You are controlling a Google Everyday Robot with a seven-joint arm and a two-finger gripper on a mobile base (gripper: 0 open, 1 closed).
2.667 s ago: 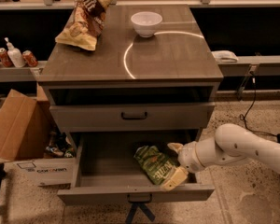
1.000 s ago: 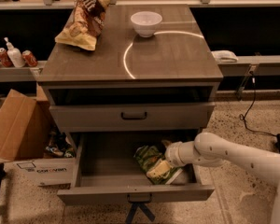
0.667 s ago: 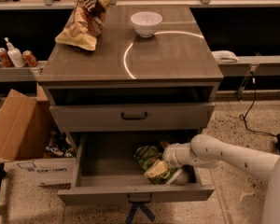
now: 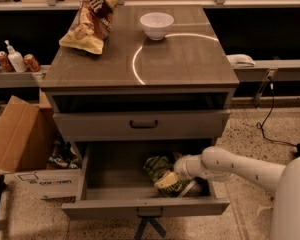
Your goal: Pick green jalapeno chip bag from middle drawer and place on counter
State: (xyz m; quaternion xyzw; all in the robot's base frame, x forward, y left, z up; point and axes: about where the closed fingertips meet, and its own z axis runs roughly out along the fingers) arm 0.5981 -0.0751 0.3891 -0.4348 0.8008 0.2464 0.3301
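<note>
The green jalapeno chip bag (image 4: 162, 175) lies in the right half of the open middle drawer (image 4: 115, 176), crumpled, with pale yellow patches showing. My white arm reaches in from the right, and my gripper (image 4: 179, 168) is inside the drawer, right against the bag's right side. The counter (image 4: 190, 54) is the wood-grain cabinet top above, with a bright curved reflection.
A brown-and-yellow chip bag (image 4: 90, 21) and a white bowl (image 4: 156, 24) sit at the back of the counter. A closed drawer front with a dark handle (image 4: 143, 124) is above the open drawer. A cardboard box (image 4: 20, 144) stands on the floor to the left. A cable (image 4: 270, 114) trails at right.
My arm has pushed further left into the drawer, so the gripper now sits over the bag's right side. The bag looks more crumpled than before.
</note>
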